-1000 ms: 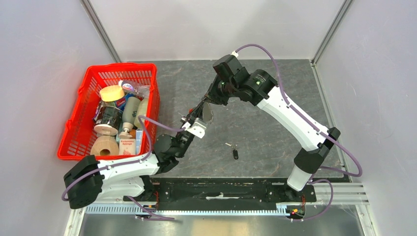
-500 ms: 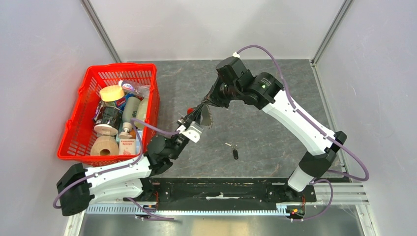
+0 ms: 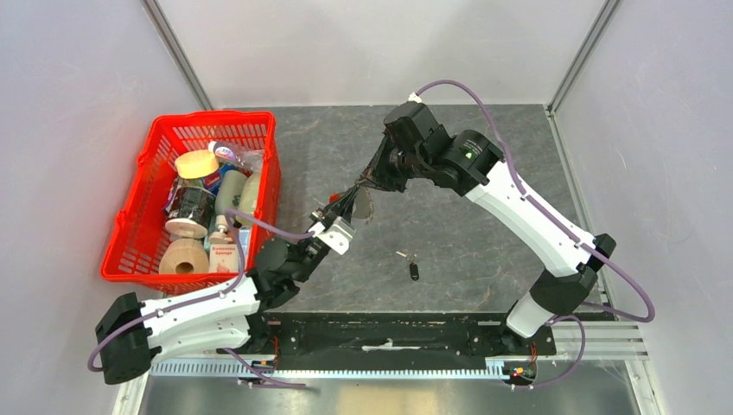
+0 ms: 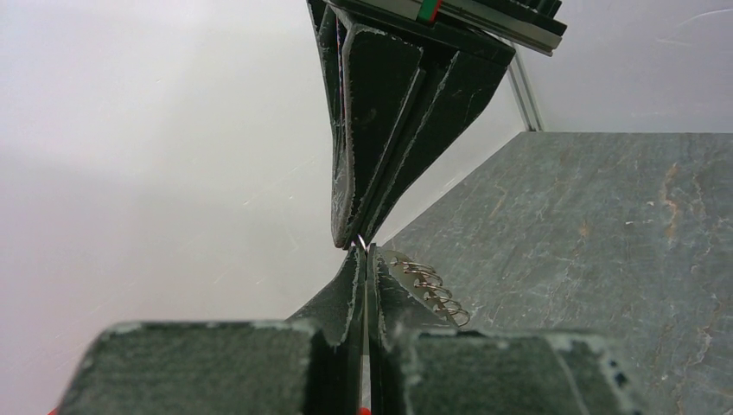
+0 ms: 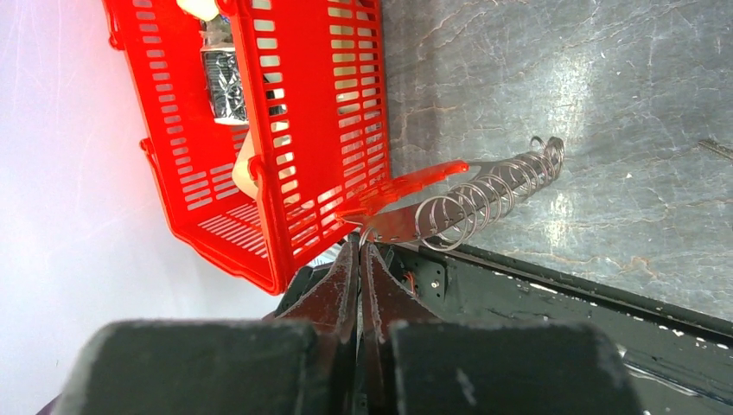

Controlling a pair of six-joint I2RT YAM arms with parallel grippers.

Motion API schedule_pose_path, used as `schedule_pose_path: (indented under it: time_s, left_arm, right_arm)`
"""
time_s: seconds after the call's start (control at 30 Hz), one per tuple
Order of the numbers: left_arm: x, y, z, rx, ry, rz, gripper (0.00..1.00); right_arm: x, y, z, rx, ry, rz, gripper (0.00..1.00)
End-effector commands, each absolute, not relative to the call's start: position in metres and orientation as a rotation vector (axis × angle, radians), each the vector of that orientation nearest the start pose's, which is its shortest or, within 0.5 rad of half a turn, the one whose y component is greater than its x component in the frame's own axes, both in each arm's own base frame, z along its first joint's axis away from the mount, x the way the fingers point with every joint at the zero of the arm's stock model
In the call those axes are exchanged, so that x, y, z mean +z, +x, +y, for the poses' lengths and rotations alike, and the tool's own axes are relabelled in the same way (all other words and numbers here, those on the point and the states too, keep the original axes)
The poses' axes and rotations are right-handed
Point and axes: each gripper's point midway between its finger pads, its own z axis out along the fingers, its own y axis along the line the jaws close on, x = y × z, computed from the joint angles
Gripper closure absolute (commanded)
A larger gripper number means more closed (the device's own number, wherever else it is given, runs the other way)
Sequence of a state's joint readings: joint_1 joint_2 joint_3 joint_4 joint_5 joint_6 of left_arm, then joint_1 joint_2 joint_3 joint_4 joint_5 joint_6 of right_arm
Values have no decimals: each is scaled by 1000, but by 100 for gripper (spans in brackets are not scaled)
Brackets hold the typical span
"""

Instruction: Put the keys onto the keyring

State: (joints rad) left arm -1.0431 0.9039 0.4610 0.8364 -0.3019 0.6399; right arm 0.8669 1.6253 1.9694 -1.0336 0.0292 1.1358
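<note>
Because left jaws and right jaws both pinch the thin keyring [image 5: 484,194], it may twist loose. The keys [image 3: 413,268] lie apart.

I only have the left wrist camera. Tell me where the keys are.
Observer: The keys lie on the table, nearer the arm bases than the raised keyring, and neither arm touches them.
Operator: Confirm the right arm's grip.
Observer: In the right wrist view, the right gripper has its jaws shut on the thin wire of the keyring.
Operator: Report what's on the left side.
Observer: A red basket full of items stands at the table's left edge.
</note>
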Motion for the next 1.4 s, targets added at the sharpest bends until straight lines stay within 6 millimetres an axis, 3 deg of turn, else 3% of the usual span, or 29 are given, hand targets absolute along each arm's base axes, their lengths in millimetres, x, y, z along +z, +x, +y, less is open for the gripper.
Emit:
schedule_pose_path:
  time_s: [0.0,0.27,0.63,0.83,1.13,1.27,1.37]
  left_arm:
    - [343,232,-245,-210,643,988,98]
    - [341,231,-242,-208,648,992,98]
    - [343,219,-246,-300,668,1001,98]
    - [350,196,-252,-484,698,1028,98]
    - [376,152,-243,-775,681,1038,98]
    - [390,129,-253,-951,717,1060,98]
    - [394,118,-257,-1052,716,1088,98]
  right_arm:
    - [378,240,334,1042,272,2363,94]
    - [381,230,320,1003,185,2371,81]
    - [378,221,300,939,58,2355,76]
    - [384,207,280,884,-171,2300,71]
    - [364,163,263,917,-574,2255,66]
    - [369,141,258,1005,-700,2177,62]
    - [354,142,245,912,-695,2228,59]
